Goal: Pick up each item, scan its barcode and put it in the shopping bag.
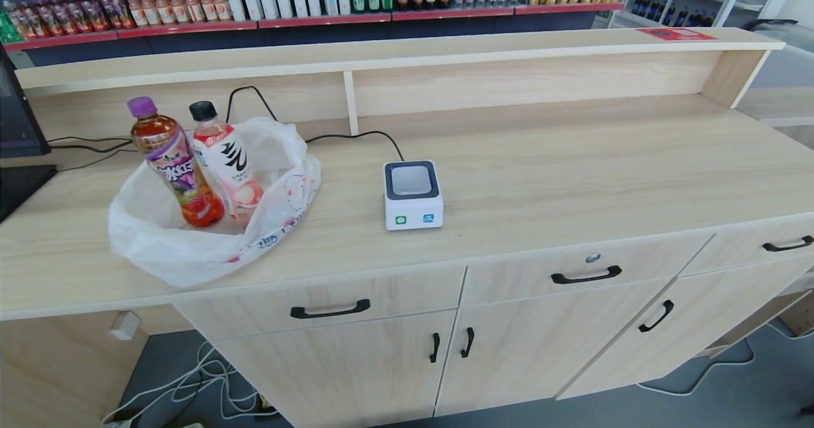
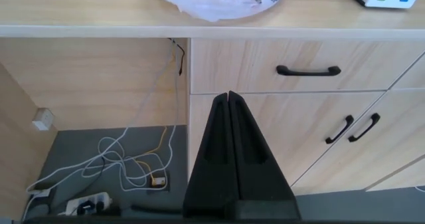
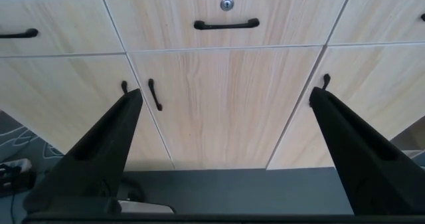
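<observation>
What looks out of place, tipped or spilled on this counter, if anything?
Nothing stands out. The purple-capped bottle and black-capped bottle lean inside the shopping bag, the scanner sits flat on the counter; no spill shows.

The left gripper [image 2: 228, 95] is closed with nothing in it: its two dark fingers [image 2: 216, 157] are pressed flat together along their whole length and taper to one narrow tip. The right gripper [image 3: 224, 94] is spread wide and also holds nothing, with its two dark fingers [image 3: 99, 157] slanting far apart. Both grippers point forward, about level.
</observation>
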Motion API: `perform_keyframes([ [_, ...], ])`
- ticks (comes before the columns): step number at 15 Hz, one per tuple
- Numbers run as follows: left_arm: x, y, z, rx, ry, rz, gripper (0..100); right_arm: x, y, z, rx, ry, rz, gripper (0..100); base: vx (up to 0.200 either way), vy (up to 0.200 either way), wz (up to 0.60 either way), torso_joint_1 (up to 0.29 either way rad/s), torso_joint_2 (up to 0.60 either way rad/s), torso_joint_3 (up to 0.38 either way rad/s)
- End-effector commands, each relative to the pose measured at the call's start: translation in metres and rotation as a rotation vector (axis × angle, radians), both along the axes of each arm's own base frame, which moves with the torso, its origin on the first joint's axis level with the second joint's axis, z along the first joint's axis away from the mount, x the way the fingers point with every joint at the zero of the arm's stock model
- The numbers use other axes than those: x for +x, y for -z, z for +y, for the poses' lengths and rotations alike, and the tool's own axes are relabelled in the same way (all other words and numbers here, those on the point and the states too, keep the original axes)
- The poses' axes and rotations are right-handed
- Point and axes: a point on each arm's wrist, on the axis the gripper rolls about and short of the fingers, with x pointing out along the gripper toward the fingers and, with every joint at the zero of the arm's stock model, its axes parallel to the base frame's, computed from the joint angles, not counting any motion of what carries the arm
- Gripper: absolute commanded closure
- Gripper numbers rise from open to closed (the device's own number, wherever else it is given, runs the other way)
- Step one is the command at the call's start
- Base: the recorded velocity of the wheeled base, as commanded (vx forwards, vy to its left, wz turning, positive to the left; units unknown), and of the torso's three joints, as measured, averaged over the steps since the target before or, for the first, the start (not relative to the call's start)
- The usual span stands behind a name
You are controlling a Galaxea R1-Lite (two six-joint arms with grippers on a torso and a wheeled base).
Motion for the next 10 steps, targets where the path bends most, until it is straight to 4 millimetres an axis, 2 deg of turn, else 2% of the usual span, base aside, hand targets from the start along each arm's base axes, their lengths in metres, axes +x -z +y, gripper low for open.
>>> perform_keyframes([
  [1,0.0000,0.0002,0.0001,0.000,-0.001,0.002,100,0.0000,-0.0002,0.0000,0.001,0.001,-0.001,0,-0.200,0.000,0.00,0.002,0.00,0.002],
  [9,0.0000,0.0000,0.0000,0.000,0.001,0.000,100,0.0000,-0.0002,0.0000,-0.006,0.001,-0.002,0,-0.200,0.000,0.00,0.001,0.00,0.004],
  [10,0.0000,0.0000,0.0000,0.000,0.001,0.000,100,0.0000,-0.0002,0.0000,-0.006,0.001,-0.002,0,0.000,0.000,0.00,0.000,0.00,0.000],
])
